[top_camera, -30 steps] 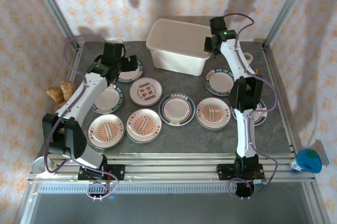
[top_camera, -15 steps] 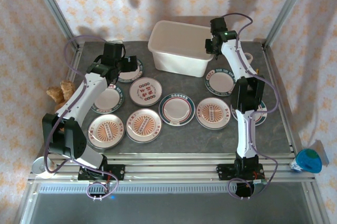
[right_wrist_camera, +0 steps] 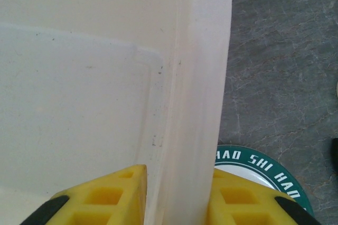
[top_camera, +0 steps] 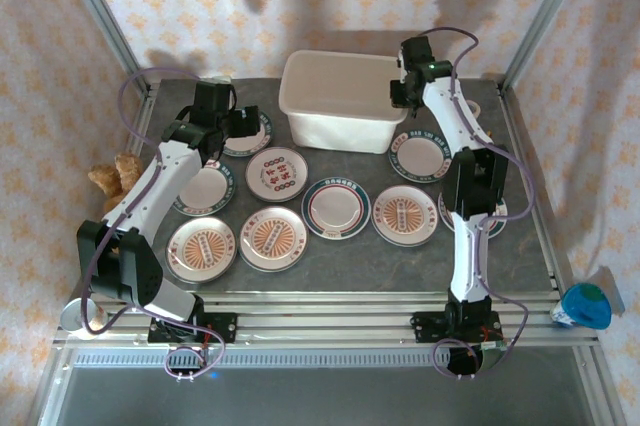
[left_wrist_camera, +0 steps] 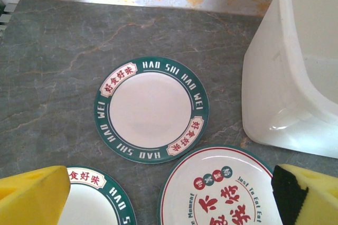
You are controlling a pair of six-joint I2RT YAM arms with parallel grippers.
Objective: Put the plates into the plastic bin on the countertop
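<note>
- Reaching far back at right, clamping the right gripper (right_wrist_camera: 177, 193) on the plastic bin (top_camera: 335, 124) at its right-hand wall, one finger inside.
- Hovering at left with the left gripper (left_wrist_camera: 169, 198) spread wide, above plates (left_wrist_camera: 151, 110) on the countertop (left_wrist_camera: 53, 66).

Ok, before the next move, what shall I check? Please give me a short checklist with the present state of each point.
1. The right gripper straddles the bin wall, one finger inside, one outside: ok.
2. Both fingers touch the wall: ok.
3. Room in the bin, no plates inside yet: ok.
4. The left gripper is open, facing the back-left plate: ok.
5. The plate by the bin lies apart from the wall: cannot tell.
</note>
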